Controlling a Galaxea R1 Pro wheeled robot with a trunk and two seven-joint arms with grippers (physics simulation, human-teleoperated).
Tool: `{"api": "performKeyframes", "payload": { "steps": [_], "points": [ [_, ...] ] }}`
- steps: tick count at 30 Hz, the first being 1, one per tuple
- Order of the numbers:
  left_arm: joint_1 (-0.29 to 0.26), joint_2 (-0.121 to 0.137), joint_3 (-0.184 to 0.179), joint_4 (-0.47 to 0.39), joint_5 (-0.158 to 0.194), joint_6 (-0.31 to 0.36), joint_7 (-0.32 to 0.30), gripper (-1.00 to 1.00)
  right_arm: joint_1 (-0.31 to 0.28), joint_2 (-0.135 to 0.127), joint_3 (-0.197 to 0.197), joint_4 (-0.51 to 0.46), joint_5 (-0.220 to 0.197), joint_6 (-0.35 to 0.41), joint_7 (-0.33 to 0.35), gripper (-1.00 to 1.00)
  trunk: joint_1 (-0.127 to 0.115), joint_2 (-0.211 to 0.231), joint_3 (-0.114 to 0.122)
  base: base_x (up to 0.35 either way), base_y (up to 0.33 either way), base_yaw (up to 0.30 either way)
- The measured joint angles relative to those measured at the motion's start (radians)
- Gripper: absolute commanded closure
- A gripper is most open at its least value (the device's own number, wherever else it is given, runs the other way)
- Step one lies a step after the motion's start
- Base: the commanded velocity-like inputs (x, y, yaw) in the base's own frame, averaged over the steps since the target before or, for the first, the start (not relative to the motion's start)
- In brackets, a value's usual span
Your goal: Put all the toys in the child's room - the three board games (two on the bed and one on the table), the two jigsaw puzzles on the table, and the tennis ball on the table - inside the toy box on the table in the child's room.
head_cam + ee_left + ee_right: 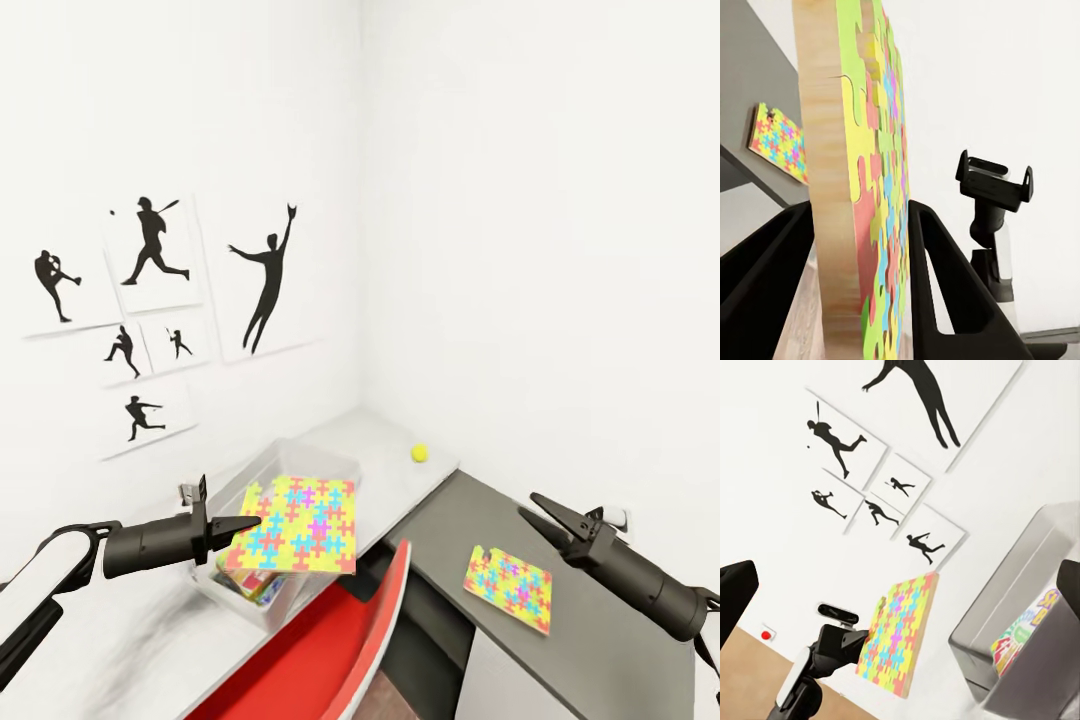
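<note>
The puzzle (295, 525) in the left gripper (240, 524) looked like a thin, stiff board: in the left wrist view its cut edge (832, 202) showed pale wood under the coloured pieces, and it kept flat though pinched only at one edge. I judged it light but awkward, a wide plate on a small pinch, apt to swing or slip if jolted. An edge grip near the middle of a side seemed right for such a piece, since it lay too flat to grasp from above.

The left arm reached forward with its fingers (945, 285) closed on either face of that puzzle, holding it up over the bin (300, 470), tilted with its printed face toward the head camera. The bin stood on the table (400, 460) toward its left end, and a printed game box (1024, 634) already lay inside.

The second puzzle (508, 588) lay flat on the dark cabinet top (600, 650), near its front edge, well apart from the bin. Lying flush, it would likely need sliding to an edge before fingers could get under it.

The ball (419, 452) sat on the table near the corner by the right wall; small, round and free to roll.

The right gripper (535, 512) hung above the cabinet top with its jaws parted and nothing between them, pointing toward the bin.
</note>
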Motion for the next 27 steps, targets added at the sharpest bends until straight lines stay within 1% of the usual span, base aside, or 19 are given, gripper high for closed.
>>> {"api": "performKeyframes", "payload": {
  "steps": [4, 7, 13, 18, 22, 27],
  "points": [
    [0.0, 0.0, 0.0, 0.0, 0.001, -0.001, 0.001, 1.0, 0.0, 0.0, -0.007, 0.0, 0.0, 0.0, 0.0, -1.0, 0.0, 0.0, 0.0, 0.224, 0.002, 0.05],
    [0.0, 0.0, 0.001, 0.0, 0.001, -0.001, 0.001, 1.0, 0.0, 0.001, -0.01, 0.0, 0.001, 0.0, 0.0, -1.0, 0.0, 0.0, 0.0, 0.205, 0.02, 0.168],
    [0.0, 0.0, 0.001, 0.0, 0.001, -0.001, 0.001, 1.0, 0.0, 0.0, -0.012, 0.001, 0.001, 0.0, 0.0, -1.0, 0.0, 0.0, 0.0, 0.049, 0.002, 0.217],
    [0.0, 0.0, 0.0, 0.0, 0.002, -0.001, 0.001, 1.0, 0.0, 0.0, -0.014, 0.0, 0.0, 0.0, 0.001, -1.0, 0.0, 0.0, 0.0, 0.018, -0.01, 0.061],
    [0.0, 0.0, 0.0, 0.0, 0.001, -0.003, 0.001, 1.0, 0.0, 0.0, -0.014, 0.0, 0.0, 0.0, 0.001, -1.0, 0.0, 0.0, 0.0, 0.15, -0.089, 0.046],
    [0.0, 0.0, 0.0, 0.0, 0.001, -0.004, 0.001, 1.0, 0.0, 0.0, -0.014, 0.0, 0.0, 0.0, 0.002, -1.0, 0.0, 0.0, 0.0, 0.095, -0.058, 0.136]
  ]
}}
